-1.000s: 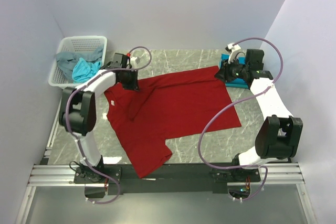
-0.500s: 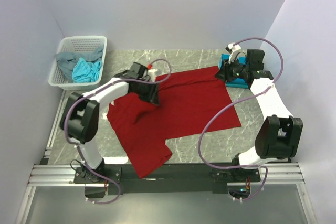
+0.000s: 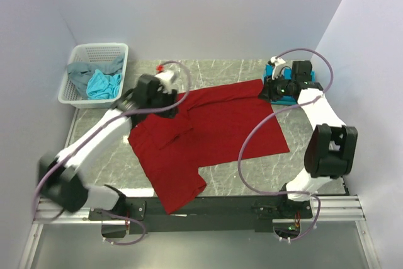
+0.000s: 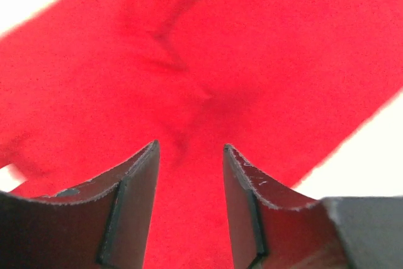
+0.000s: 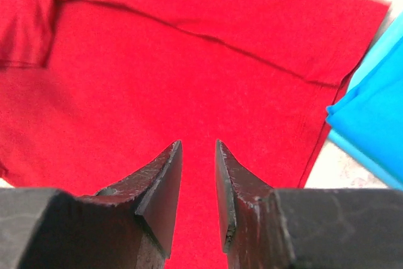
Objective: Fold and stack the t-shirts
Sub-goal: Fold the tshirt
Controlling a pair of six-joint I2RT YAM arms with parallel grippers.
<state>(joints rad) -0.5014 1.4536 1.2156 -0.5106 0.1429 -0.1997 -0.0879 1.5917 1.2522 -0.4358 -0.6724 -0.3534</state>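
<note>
surface: grey marbled table (image 3: 220,70), boxed in by pale lilac walls.
dark red t-shirt (image 3: 217,131): spread flat and skewed across the middle of the table. one sleeve points at the near edge, and the other looks turned in over the chest.
teal-blue t-shirt (image 5: 371,111): sits at the far right corner, just beside the red hem.
waiting: grey t-shirt (image 3: 77,72) and light turquoise t-shirt (image 3: 101,84) lie bunched in the white basket (image 3: 94,47) at the far left.
handling: the red shirt looks light, limp and not fragile. it will likely sag and crease wherever it is lifted, and should slide easily on the smooth stone.
where to hold: a hem corner or a shoulder edge seems best. the layer is thin, so the pinch has to come right down at the table.
left gripper (image 4: 189,149): jaws stand moderately apart with nothing between them, over the folded-in sleeve area. the tips hang well clear of the cloth.
right gripper (image 5: 198,146): jaws leave only a narrow slot and clamp nothing. it hangs over the far right part of the red shirt, with the blue one at its side.
</note>
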